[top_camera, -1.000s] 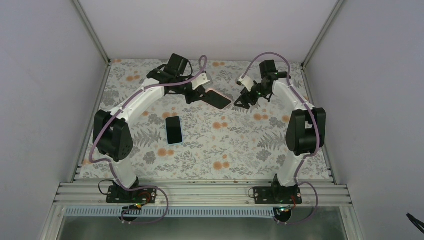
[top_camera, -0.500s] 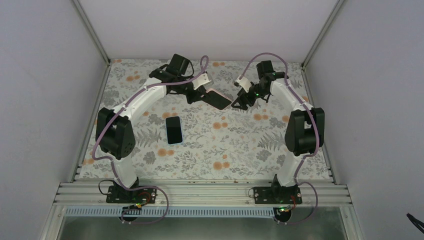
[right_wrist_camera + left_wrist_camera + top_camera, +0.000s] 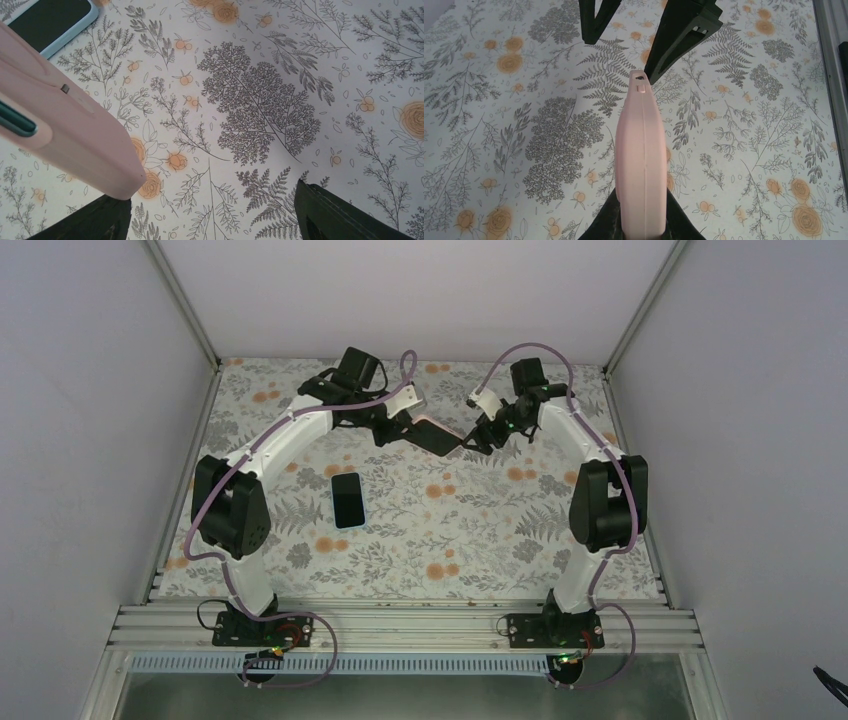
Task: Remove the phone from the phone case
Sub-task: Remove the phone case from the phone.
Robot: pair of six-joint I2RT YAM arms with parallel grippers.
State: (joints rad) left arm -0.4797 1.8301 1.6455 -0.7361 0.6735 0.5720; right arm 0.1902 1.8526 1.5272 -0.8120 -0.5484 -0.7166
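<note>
The pink phone case (image 3: pixel 436 436) hangs above the far middle of the table, dark phone face up. My left gripper (image 3: pixel 402 428) is shut on its near end. In the left wrist view the case (image 3: pixel 642 150) stands edge-on between my left fingers (image 3: pixel 606 222). My right gripper (image 3: pixel 479 437) is open at the case's free end. In the right wrist view the case's corner (image 3: pixel 80 140) lies just above the left finger (image 3: pixel 95 220), and the right finger (image 3: pixel 345 215) stands far apart from it. A dark strip of the phone (image 3: pixel 15 121) shows at the case's rim.
A second phone (image 3: pixel 347 499) with a dark screen and light blue rim lies flat on the floral table cover (image 3: pixel 450 530), left of centre; its corner shows in the right wrist view (image 3: pixel 50 20). Grey walls and metal rails (image 3: pixel 400 625) border the table.
My right gripper has moved only slightly left, beside the free end of the pink case. The left gripper and the case have barely shifted.
</note>
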